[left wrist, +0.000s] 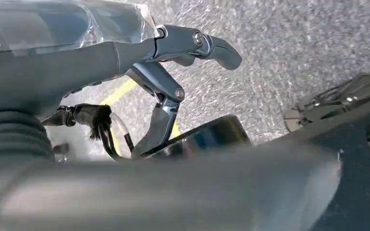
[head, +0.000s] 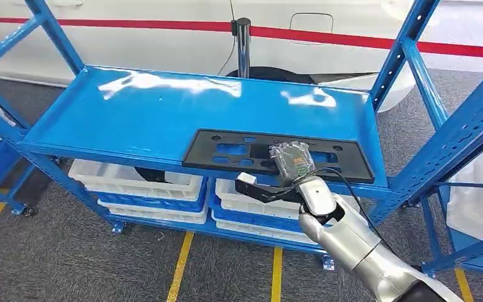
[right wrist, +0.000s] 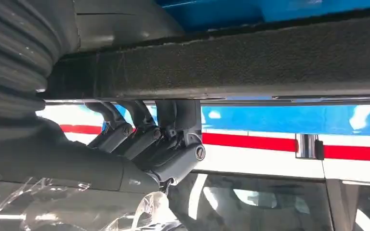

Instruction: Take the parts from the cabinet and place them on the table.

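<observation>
Evidently the right hand (head: 281, 182) clamps the near edge of the black plastic part (head: 226, 151), fingers curled over it and thumb under (a grip suited to sliding it off). It lies flat at the blue shelf's (head: 132, 113) front edge, overhanging slightly for access.

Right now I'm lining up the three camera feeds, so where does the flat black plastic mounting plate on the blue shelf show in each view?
Head view: the flat black plastic mounting plate lies along the front edge of the blue metal shelf, right of centre.
Right wrist view: it is the dark textured bar across the picture, with the right hand curled against it.
Left wrist view: not there.
Shared landmark: the red stripe against the white car behind.
</observation>
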Action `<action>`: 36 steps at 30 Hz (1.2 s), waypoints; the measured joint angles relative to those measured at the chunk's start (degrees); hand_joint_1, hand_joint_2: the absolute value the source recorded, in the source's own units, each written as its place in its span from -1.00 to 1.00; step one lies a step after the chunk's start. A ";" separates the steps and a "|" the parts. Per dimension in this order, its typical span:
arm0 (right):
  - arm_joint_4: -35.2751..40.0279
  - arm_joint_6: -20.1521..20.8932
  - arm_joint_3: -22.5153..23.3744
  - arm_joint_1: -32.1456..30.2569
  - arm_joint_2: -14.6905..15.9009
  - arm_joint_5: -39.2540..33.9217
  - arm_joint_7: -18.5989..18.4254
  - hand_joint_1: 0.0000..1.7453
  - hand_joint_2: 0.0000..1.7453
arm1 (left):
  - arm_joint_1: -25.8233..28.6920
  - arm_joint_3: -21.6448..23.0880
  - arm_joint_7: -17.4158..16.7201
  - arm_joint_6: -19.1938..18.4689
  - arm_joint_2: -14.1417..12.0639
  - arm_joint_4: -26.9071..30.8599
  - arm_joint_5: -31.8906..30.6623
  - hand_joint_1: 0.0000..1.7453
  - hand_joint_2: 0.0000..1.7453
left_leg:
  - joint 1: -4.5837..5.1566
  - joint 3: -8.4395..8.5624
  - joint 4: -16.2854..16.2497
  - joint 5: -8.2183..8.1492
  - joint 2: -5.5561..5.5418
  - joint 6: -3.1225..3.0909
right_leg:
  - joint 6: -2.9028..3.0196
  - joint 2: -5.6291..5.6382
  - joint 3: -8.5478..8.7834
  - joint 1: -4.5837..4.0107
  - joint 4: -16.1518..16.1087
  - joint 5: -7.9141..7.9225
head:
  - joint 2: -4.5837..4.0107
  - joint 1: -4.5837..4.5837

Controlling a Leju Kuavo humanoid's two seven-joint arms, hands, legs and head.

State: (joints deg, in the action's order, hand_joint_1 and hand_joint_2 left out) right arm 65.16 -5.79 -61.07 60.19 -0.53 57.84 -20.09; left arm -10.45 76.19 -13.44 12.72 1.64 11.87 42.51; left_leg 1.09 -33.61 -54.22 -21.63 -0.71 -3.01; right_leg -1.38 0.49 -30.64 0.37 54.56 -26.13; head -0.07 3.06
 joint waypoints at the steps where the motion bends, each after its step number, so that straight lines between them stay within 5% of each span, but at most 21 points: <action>1: 0.00 0.02 0.00 0.00 0.00 -0.24 0.00 1.00 1.00 | -0.01 0.02 0.26 -0.15 0.00 0.02 -0.20 -1.00 1.00 | 0.00 0.00 0.00 0.00 0.00 0.00 | 0.00 0.00 0.00 0.00 0.00 0.00 | 0.00 0.00; 12: 0.00 0.50 0.00 0.01 0.31 -0.29 -0.13 1.00 1.00 | 0.06 0.68 2.34 0.28 0.15 -0.02 -0.94 -1.00 1.00 | 0.02 0.00 0.00 0.00 -0.01 0.00 | 0.01 0.02 0.01 0.02 -0.01 -0.01 | 0.00 0.00; 18: 0.07 1.22 0.00 0.00 0.57 0.24 -0.74 1.00 1.00 | -0.08 1.01 2.10 3.56 0.35 -0.02 -2.23 -1.00 1.00 | 0.02 0.06 0.00 0.00 -0.14 0.00 | 0.01 0.00 0.08 0.03 -0.01 -0.01 | 0.00 0.00; 24: 1.09 2.32 0.02 -0.03 3.11 1.38 -0.96 1.00 1.00 | 1.50 0.98 9.34 0.43 -2.03 -0.13 -2.28 -1.00 1.00 | 0.00 0.08 0.01 0.00 -0.17 0.00 | -0.02 -0.12 0.14 0.01 -0.01 -0.05 | 0.00 0.00; 36: 1.60 8.28 -1.68 1.42 4.98 22.10 -1.40 1.00 1.00 | 1.62 0.81 8.90 0.04 -2.82 -0.13 -2.06 -1.00 1.00 | 0.00 0.08 0.01 0.00 -0.13 0.00 | -0.03 -0.13 0.16 0.00 0.00 -0.04 | 0.00 0.00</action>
State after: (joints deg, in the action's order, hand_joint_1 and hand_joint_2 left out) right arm 66.75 2.49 -62.75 61.61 4.46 79.94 -21.48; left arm -8.83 77.00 -4.55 12.76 -1.18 11.74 40.46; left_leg 1.10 -33.53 -54.20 -21.63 -0.84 -3.00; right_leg -1.41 0.36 -30.48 0.37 54.56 -26.17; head -0.07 3.06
